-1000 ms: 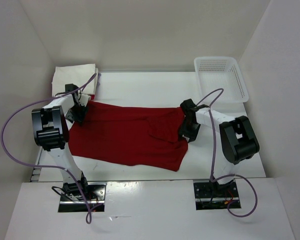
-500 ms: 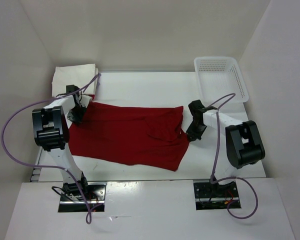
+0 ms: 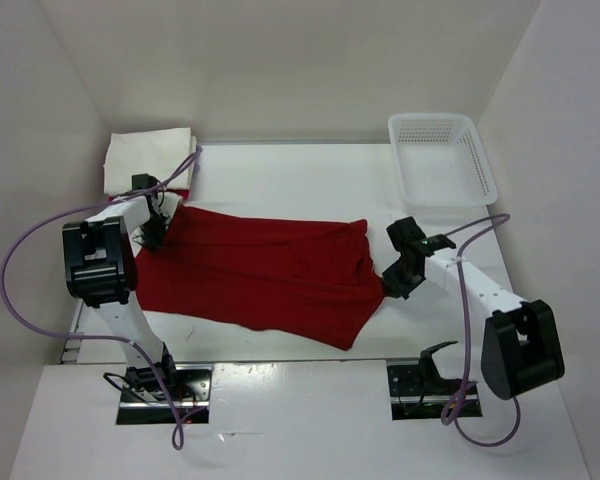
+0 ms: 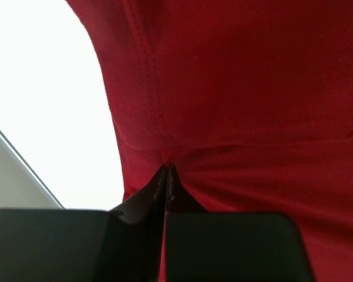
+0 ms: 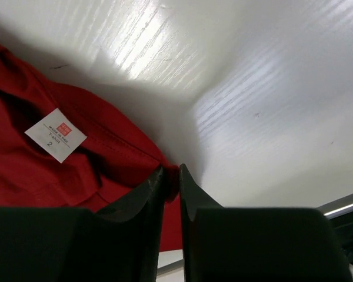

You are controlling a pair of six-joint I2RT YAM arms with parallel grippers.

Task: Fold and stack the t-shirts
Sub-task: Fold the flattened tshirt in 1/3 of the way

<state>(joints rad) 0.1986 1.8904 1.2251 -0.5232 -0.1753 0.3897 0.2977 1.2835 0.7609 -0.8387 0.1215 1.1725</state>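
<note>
Dark red t-shirt (image 3: 260,275) is pinched at both ends on a white bench (image 3: 300,180). The left end effector (image 3: 152,232) has its two fingers pressed tight together on a puckered fold near a stitched seam, and the cloth fans out smooth just beyond the fingertips. The right end effector (image 3: 392,285) has narrowed to a slit on the shirt's opposite edge, with a sliver of red hem caught between the fingers. A white size label (image 5: 56,134) shows on the cloth just to one side of that grip. Between the two end effectors the shirt lies spread on the bench, with a crease near the right one. Beyond the left end effector sits a folded cream white t-shirt (image 3: 145,158). Well beyond the right one stands a white lattice basket (image 3: 430,122).
</note>
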